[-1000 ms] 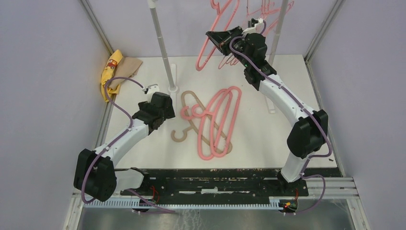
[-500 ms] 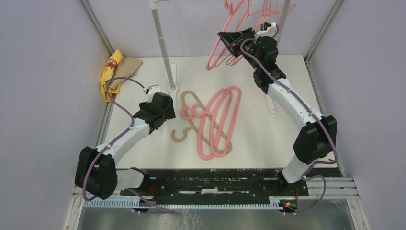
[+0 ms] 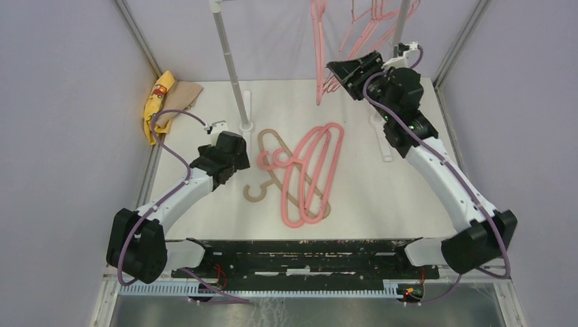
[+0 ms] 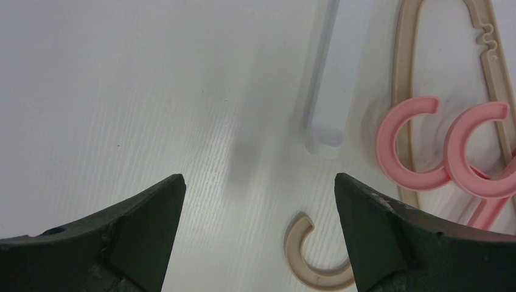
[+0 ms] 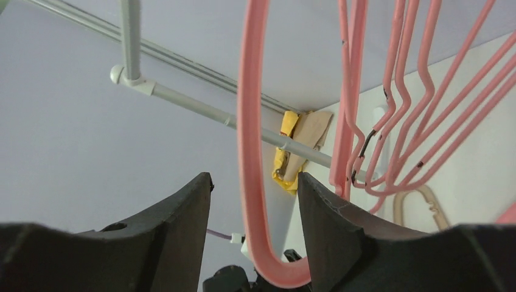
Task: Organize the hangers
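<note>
Pink tubular hanger (image 5: pixel 251 121) hangs upright, its lower loop just beyond the spread fingers of my right hand (image 5: pixel 254 176), which is raised high near the rack rail (image 5: pixel 201 106). Thin pink wire hangers (image 5: pixel 414 91) hang just beside it. My left hand (image 4: pixel 258 177) hovers low over the white surface (image 4: pixel 152 91), fingers spread, pinching nothing. Just ahead, two pink hangers (image 3: pixel 313 170) lie across the tan hanger (image 4: pixel 404 61).
</note>
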Controlling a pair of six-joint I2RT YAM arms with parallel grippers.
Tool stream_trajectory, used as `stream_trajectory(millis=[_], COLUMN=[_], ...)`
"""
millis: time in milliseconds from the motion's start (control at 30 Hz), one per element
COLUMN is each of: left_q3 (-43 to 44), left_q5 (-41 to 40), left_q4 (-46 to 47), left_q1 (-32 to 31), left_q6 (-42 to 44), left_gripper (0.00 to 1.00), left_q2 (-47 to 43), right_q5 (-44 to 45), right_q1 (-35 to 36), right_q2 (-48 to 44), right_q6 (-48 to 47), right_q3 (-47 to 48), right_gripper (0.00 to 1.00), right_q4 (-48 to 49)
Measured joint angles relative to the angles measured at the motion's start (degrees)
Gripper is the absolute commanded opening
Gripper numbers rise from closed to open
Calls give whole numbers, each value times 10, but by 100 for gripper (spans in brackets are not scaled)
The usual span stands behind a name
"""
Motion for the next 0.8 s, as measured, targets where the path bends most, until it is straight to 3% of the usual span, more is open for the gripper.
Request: stream_trajectory(millis=[200,333,467,600,800], left_q3=[0,0,0,0,0], left_q5=[0,-1,-3,-5,-4], left_q4=[0,0,-1,-2,-2], left_q1=[0,0,0,0,0], left_q6=[0,0,0,0,0], left_gripper=[99,99,99,99,99], left_q2=[10,21,27,27,30], right_q5=[49,78,88,97,91], right_q1=[31,106,189,252,290], right_q2=[-149,-195,-188,-168,-99], right_q6=[-150,-268,-348,-380,-384], right_q3=[-35,-47,-88,-206,-253], right_gripper=[63,61,61,60,59], right_q4=[-84,-160,-220,-277,-313])
